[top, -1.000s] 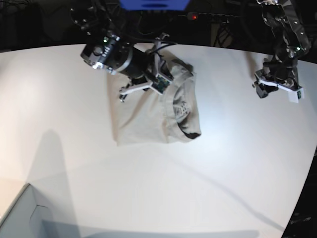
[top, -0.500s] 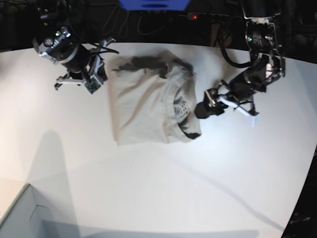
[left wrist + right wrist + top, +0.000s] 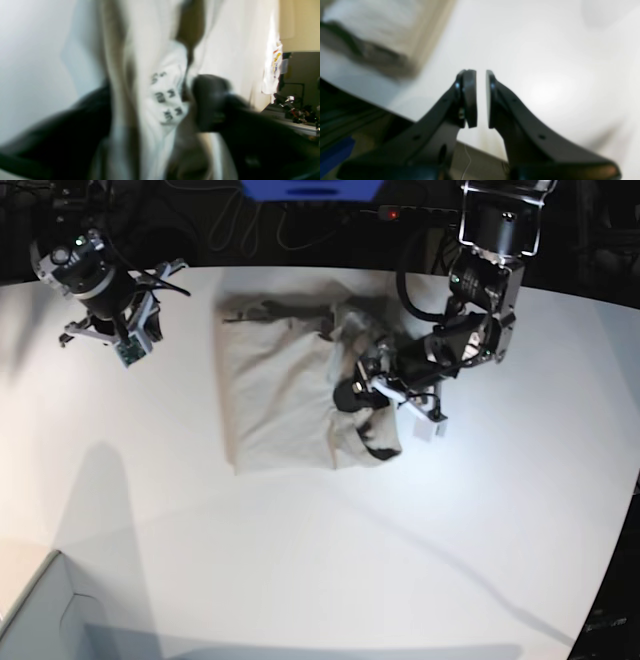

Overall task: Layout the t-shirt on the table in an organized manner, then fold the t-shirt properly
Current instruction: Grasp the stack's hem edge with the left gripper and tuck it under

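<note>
Since the earlier frame, the left gripper (image 3: 358, 393) has been moved from beside the t-shirt (image 3: 285, 405) onto its collar side, and the right gripper (image 3: 100, 342) has been pulled further away to the table's far corner. In the left wrist view everything is blurred: cloth is seen between two dark fingers (image 3: 210, 102), but whether it is pinched or only touched cannot be told. The right gripper (image 3: 481, 98) is almost closed, with a thin gap between its pads (image 3: 470, 97), and nothing is held in it.

The t-shirt lies partly folded on the far middle of the table (image 3: 300, 560), with a dark crumpled part at its far edge. Its collar is partly hidden by the left arm.

Wide free room is left on the near half of the white table. A pale box corner (image 3: 40, 620) is cut off at the near edge. Behind the curved far edge, dark cables and a blue object (image 3: 310, 188) are seen.
</note>
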`<action>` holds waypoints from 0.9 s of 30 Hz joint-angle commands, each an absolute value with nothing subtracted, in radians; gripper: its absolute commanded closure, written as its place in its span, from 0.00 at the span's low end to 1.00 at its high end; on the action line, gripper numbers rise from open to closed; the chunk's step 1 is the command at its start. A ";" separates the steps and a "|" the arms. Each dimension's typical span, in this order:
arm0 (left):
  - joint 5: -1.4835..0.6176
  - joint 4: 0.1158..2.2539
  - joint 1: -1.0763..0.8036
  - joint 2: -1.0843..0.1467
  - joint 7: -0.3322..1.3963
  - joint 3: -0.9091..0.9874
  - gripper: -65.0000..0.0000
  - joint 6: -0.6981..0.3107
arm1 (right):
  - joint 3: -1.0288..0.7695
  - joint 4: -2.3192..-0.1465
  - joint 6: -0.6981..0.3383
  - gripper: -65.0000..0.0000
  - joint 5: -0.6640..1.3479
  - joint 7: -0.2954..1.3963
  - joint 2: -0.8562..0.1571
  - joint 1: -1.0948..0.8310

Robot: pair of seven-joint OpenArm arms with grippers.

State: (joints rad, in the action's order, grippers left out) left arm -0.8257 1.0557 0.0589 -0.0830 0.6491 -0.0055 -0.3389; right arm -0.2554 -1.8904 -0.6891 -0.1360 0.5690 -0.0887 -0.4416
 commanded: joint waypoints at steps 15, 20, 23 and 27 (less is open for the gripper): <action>-0.469 0.866 0.395 -0.108 0.638 -0.418 1.00 -0.341 | -0.458 -1.946 -0.698 0.91 -0.122 0.547 -0.064 -0.452; -0.309 0.865 0.496 -0.097 0.636 -0.578 1.00 -0.490 | -0.530 -1.946 -0.698 0.91 -0.122 0.547 -0.030 -0.447; -0.226 0.863 0.538 -0.050 0.636 -0.648 1.00 -0.596 | -0.590 -1.946 -0.698 0.91 -0.122 0.547 -0.005 -0.443; -0.062 0.863 0.542 0.030 0.634 -0.679 1.00 -0.627 | -0.633 -1.946 -0.698 0.91 -0.122 0.547 0.008 -0.446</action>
State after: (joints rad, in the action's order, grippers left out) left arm -0.0475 0.8478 0.5125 0.0170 0.6487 -0.6811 -0.6250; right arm -0.6235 -1.9263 -0.6895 -0.1303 0.5648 0.0174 -0.4438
